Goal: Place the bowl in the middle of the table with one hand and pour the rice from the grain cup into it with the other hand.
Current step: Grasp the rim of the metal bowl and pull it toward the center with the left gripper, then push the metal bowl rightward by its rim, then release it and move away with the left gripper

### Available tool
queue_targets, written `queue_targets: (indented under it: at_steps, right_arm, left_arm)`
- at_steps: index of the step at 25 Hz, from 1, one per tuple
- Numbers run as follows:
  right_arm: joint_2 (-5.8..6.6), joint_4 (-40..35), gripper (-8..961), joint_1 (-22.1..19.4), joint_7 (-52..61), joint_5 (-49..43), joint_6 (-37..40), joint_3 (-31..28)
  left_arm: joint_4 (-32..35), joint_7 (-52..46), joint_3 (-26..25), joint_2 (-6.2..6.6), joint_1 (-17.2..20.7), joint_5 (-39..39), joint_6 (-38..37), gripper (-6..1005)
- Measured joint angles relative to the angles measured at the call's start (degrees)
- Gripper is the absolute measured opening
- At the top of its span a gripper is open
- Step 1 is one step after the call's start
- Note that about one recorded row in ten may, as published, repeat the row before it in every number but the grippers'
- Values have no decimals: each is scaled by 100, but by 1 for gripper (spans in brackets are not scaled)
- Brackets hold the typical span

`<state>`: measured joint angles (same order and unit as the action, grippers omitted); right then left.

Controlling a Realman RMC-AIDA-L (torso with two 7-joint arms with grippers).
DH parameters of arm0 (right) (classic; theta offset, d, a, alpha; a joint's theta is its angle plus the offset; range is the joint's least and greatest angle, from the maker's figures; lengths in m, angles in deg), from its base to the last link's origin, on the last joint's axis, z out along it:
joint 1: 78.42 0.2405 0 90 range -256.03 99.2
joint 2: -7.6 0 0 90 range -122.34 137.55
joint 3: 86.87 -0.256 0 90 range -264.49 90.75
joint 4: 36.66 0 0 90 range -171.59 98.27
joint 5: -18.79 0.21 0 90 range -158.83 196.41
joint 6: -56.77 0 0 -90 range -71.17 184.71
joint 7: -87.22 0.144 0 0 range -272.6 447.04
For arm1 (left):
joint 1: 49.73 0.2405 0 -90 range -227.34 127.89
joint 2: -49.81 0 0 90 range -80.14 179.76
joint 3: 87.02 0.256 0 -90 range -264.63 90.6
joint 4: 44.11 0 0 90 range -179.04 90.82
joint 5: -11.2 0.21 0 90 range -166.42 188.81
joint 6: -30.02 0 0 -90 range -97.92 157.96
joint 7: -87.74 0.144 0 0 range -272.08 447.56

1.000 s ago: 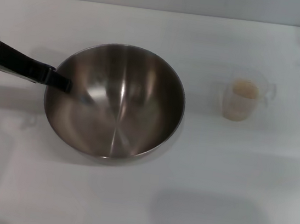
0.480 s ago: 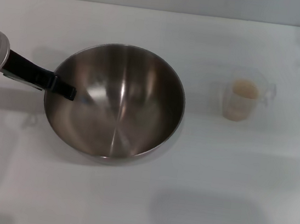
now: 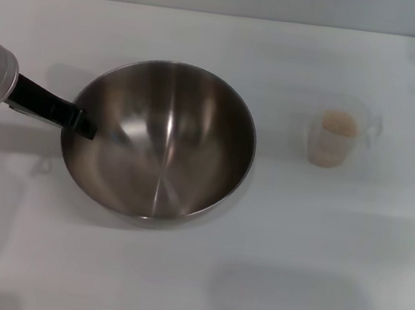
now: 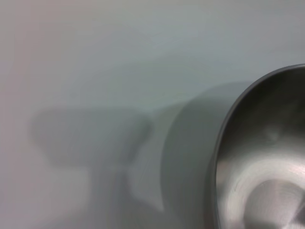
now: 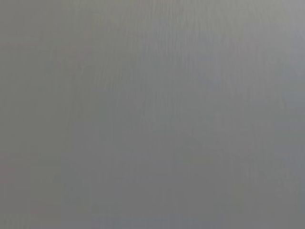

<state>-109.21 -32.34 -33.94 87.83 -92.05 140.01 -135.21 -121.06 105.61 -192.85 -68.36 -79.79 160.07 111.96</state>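
Note:
The steel bowl [image 3: 196, 123] stands empty a little left of the middle of the white table [image 3: 294, 250]. My left gripper [image 3: 83, 123] reaches in from the left, and its black tip lies at the bowl's left rim. Whether it grips the rim does not show. The left wrist view holds part of the bowl [image 4: 257, 157] and its shadow. To the right of the bowl the clear grain cup [image 3: 333, 139] stands upright with pale rice [image 3: 339, 124] in it. My right gripper is out of view, and the right wrist view is plain grey.
A wide strip of bare table separates the bowl from the cup. Soft shadows lie on the near part of the table. The table's far edge runs along the top of the head view.
My left arm has shifted further into view from the left. Its tip went slightly into the bowl and has drawn back to the rim. Bowl and cup have stayed put.

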Motion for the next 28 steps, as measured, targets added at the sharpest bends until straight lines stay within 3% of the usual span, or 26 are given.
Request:
queue_targets:
  at_steps: [14,28]
  right_arm:
    - [0,-1,573,0,0,1,-1,0]
    - [0,-1,573,-3,0,1,-1,0]
  left_arm:
    - [112,26,-241,-7,-70,-115,10,110]
    - [117,116,-378,3,-249,-608,42,36]
